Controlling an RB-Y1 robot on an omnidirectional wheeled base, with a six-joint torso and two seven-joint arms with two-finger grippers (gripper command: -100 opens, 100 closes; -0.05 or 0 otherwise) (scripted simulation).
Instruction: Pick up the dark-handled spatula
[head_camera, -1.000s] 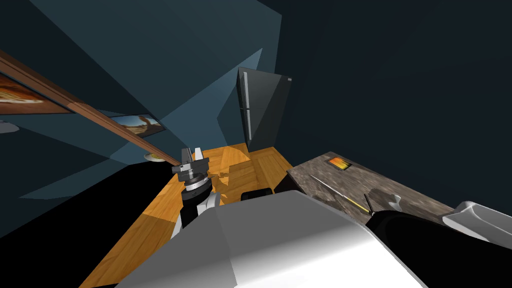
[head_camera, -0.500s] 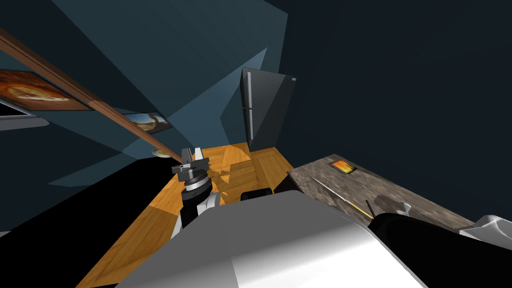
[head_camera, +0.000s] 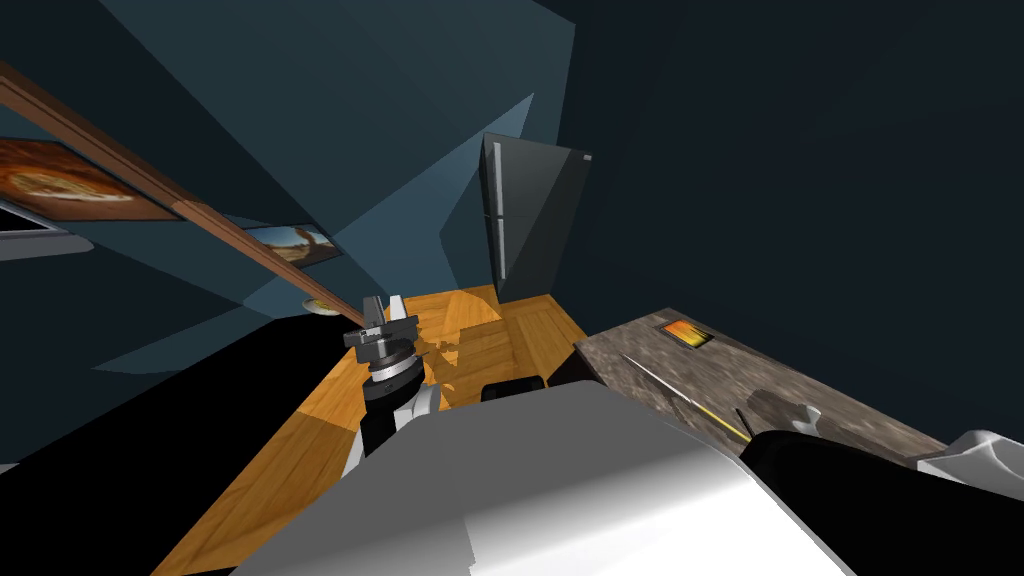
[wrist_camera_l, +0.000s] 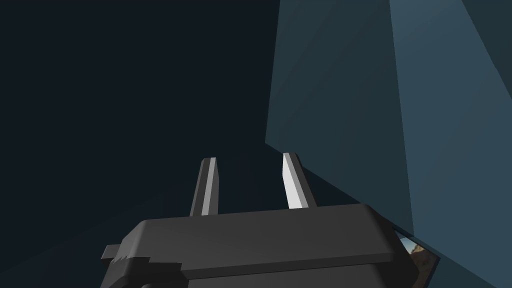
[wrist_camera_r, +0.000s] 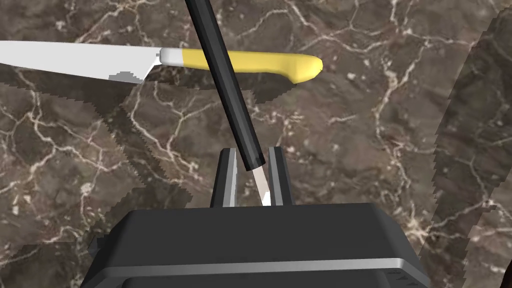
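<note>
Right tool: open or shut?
Shut on the spatula: the right tool's fingers press its neck just below the dark handle.

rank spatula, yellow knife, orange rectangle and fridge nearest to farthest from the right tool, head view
1. spatula, held in the right tool
2. yellow-handled knife, just beside it on the counter
3. orange rectangle, farther along the counter
4. dark fridge, past the counter's end
</note>
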